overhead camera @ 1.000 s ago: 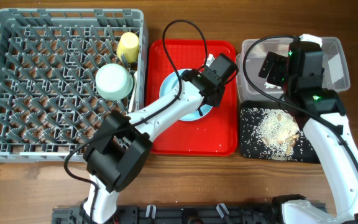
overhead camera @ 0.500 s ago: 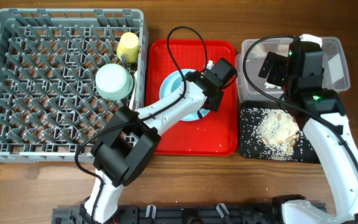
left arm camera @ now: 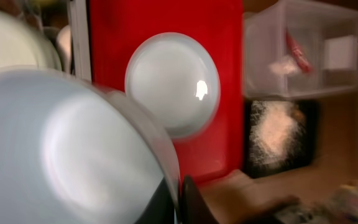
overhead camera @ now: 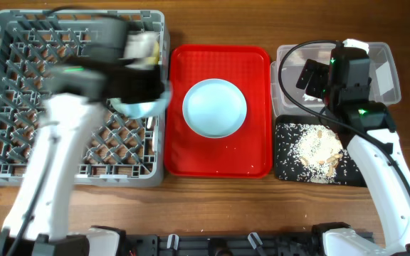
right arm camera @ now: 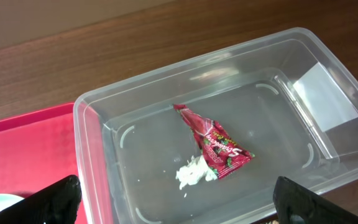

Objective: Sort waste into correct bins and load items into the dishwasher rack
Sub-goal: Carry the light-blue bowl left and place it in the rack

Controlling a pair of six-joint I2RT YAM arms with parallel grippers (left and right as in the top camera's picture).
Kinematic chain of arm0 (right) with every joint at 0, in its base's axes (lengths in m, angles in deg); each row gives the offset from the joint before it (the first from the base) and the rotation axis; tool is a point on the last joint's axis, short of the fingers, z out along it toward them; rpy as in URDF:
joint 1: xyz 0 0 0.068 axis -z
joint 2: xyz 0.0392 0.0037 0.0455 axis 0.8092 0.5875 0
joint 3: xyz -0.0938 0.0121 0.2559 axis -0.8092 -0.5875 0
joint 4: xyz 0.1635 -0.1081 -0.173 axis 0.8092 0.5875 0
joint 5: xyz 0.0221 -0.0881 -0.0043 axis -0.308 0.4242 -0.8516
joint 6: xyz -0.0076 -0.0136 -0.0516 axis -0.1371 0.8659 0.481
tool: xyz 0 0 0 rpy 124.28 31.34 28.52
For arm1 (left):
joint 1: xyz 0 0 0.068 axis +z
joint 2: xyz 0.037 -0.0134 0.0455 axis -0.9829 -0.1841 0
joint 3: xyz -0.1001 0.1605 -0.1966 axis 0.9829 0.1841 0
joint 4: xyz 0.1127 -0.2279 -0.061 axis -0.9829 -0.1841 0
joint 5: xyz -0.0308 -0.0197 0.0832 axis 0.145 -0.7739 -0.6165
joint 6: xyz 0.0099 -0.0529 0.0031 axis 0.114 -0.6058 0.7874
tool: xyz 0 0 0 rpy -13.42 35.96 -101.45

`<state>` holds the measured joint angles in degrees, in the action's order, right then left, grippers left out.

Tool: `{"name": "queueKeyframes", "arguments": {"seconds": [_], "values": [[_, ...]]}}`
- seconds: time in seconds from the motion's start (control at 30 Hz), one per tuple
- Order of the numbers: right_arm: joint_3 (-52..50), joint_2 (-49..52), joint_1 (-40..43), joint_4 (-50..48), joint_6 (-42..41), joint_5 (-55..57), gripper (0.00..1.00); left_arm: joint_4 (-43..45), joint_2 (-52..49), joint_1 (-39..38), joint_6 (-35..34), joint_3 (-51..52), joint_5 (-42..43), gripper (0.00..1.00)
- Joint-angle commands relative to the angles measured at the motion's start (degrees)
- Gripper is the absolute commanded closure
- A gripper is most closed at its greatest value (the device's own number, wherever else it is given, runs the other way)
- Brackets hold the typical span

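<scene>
bowls were the step in hand. one mint bowl (left arm camera: 61, 155) was held by the left pincer (left arm camera: 179, 202), clamped tight on its rim. it hung above the right-hand side of the dishwasher rack (overhead camera: 20, 92) and was not yet set among the pegs. being round, it had no long axis. in the left wrist view it stood tilted with a broad face towards the camera, but blur hid whether that was its mouth or its base.

a second pale round shape (left arm camera: 11, 37) beyond it was probably the other bowl, in the rack. the yellow cup (overhead camera: 146, 47) sat in the rack's far right corner.

just beside the rack, the pale blue plate (overhead camera: 215, 108) lay flat and face up in the middle of the red tray (overhead camera: 219, 160), so it was left to load. fork and spoon could not be made out.

further right, the waste looked sorted. snack wrapper (right arm camera: 216, 143) and tissue (right arm camera: 192, 174) lay touching in the clear tub (right arm camera: 98, 143), and rice scraps (overhead camera: 315, 148) lay in the black tray (overhead camera: 283, 167). the right pincer (right arm camera: 179, 205) hung over the tub, spread wide and empty.

by my judgement the task was well past halfway.
</scene>
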<state>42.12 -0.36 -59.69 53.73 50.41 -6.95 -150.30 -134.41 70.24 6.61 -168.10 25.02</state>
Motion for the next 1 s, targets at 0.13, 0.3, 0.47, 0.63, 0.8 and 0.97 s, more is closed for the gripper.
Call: {"name": "queueKeyframes", "arguments": {"seconds": [0.13, 0.3, 0.47, 0.63, 0.8, 0.97], "values": [[0.7, 0.6, 0.3, -0.1, 0.4, -0.5, 0.00, -20.9, -2.6, 24.7, 32.4, 4.9, 37.8, 0.96], [0.7, 0.6, 0.3, -0.1, 0.5, -0.5, 0.00, -18.6, -2.6, 24.9, 41.8, 18.1, 51.6, 0.96], [0.7, 0.6, 0.3, -0.1, 0.4, -0.5, 0.00, -2.4, -3.4, 26.3, 38.0, 31.6, 56.3, 0.96], [0.7, 0.6, 0.3, -0.1, 0.4, -0.5, 0.00, 8.4, -7.5, 32.3, 29.7, 34.9, 51.7, 0.96], [0.7, 0.6, 0.3, -0.1, 0.4, -0.5, 0.00, 8.0, -9.0, 36.8, 27.8, 34.9, 46.2, 0.94], [0.7, 0.6, 0.3, -0.1, 0.4, -0.5, 0.00, 8.0, -8.9, 42.0, 23.9, 34.9, 44.1, 0.72]]}}
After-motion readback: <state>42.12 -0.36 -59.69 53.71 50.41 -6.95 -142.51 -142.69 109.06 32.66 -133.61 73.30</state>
